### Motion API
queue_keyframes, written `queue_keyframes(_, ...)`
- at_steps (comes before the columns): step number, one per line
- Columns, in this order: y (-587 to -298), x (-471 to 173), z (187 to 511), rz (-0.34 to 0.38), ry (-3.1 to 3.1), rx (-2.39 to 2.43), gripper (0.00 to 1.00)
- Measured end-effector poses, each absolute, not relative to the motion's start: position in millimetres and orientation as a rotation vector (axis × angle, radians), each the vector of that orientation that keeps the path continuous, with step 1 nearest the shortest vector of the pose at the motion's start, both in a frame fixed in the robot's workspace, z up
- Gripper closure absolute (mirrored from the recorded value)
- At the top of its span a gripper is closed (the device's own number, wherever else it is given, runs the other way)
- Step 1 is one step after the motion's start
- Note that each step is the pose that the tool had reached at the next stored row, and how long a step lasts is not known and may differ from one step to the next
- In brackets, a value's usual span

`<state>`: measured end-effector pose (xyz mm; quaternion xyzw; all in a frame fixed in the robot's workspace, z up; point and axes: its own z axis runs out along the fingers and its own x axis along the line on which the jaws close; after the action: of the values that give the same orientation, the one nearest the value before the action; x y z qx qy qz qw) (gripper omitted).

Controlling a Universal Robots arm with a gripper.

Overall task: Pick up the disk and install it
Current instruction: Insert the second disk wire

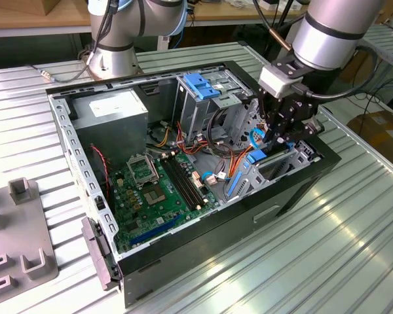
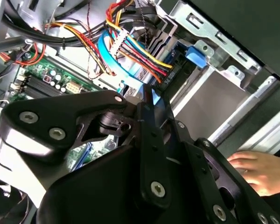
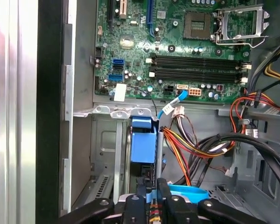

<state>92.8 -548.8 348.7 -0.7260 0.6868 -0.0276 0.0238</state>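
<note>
The disk (image 3: 143, 145) stands on edge in the drive bay at the corner of the open computer case (image 1: 295, 190). Its bright blue bracket faces the camera in the first wrist view, and its metal body is mostly hidden behind the bracket. My gripper (image 3: 151, 190) is directly over it, with both dark fingers pressed close together on the bracket's edge. In the exterior view the gripper (image 1: 275, 134) hangs over the case's right end, and the disk's blue top (image 1: 257, 156) shows just beneath it. The gripper's dark body (image 2: 130, 154) takes up most of the second wrist view.
Bundles of red, yellow and black cables (image 3: 200, 144) and a blue flat cable (image 2: 107, 51) crowd the bay. The motherboard (image 1: 160, 186), grey power-supply box (image 1: 111, 111) and a blue-topped drive cage (image 1: 203, 85) sit inside. A person's hand (image 2: 254, 170) rests by the case. A grey fixture (image 1: 19, 255) lies at the exterior view's left.
</note>
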Motion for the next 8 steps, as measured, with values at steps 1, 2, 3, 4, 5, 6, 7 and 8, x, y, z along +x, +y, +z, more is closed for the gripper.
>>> queue_keyframes(1,-548.8,92.8,351.6,-0.085,2.125,-2.246,0.76)
queue_keyframes(2,-548.8,92.8,353.7,-0.085,2.124,-2.246,0.76)
queue_keyframes(3,-548.8,92.8,354.6,-0.085,2.124,-2.246,0.76)
queue_keyframes(4,-548.8,92.8,354.7,-0.085,2.124,-2.246,0.76)
queue_keyframes(5,-548.8,92.8,354.7,-0.085,2.124,-2.246,0.76)
queue_keyframes(6,-548.8,92.8,354.8,-0.085,2.124,-2.246,0.78)
queue_keyframes(7,-548.8,92.8,354.8,-0.085,2.124,-2.246,0.85)
queue_keyframes(8,-548.8,92.8,354.8,-0.085,2.124,-2.246,0.9)
